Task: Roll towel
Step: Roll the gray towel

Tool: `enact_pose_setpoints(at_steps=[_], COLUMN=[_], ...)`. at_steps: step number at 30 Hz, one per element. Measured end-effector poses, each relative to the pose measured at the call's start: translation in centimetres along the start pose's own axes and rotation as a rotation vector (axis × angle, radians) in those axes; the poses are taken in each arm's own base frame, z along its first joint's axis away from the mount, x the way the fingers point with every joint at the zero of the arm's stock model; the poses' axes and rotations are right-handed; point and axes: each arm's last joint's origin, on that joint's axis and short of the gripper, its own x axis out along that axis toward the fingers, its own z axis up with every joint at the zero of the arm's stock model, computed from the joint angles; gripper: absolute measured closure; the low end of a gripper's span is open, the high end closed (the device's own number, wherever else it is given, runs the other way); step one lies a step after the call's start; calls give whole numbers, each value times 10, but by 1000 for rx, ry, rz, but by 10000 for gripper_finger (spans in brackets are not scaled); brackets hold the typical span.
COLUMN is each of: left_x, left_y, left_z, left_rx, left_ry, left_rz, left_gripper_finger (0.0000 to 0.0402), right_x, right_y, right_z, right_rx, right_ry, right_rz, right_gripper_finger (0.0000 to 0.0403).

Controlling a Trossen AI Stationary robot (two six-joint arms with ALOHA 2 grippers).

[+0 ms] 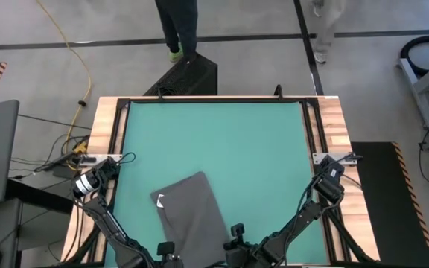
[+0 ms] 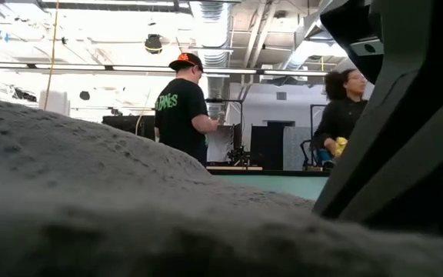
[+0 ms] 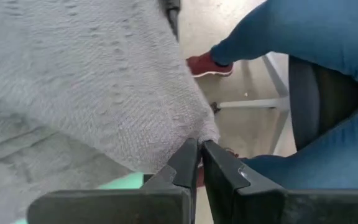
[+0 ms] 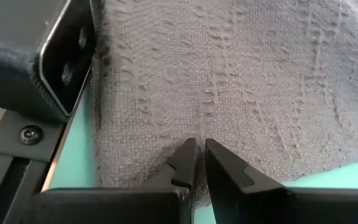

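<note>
left gripper (image 3: 199,148) is pinched onto the near left corner of the charcoal towel (image 1: 194,216), which lies on the green mat (image 1: 252,141) by the near edge. right gripper (image 4: 197,149) is clamped on its near right edge.

From my remote station I see a green mat (image 1: 229,141) covering the wooden desk (image 1: 104,126), a yellow cable (image 1: 77,56) on the floor, and two people (image 2: 181,108) standing beyond.
</note>
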Motion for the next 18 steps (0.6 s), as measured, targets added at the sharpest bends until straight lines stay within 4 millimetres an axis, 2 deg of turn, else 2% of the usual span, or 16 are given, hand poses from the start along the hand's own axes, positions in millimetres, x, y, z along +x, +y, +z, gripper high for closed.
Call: enact_pose_setpoints(at_steps=[5, 13, 18], left_x=[0, 0, 0], left_y=[2, -5, -6], left_z=[-2, 2, -1], left_rx=[-5, -16, -3], left_ry=[33, 9, 84], left_rz=[16, -66, -116], left_gripper_finger=[357, 284, 246], right_x=[0, 2, 2], right_y=[0, -2, -2], right_z=[0, 0, 0], right_rx=[-2, 1, -1], right_ry=[2, 5, 7], right_rz=[1, -3, -4], right_gripper_finger=[347, 347, 347])
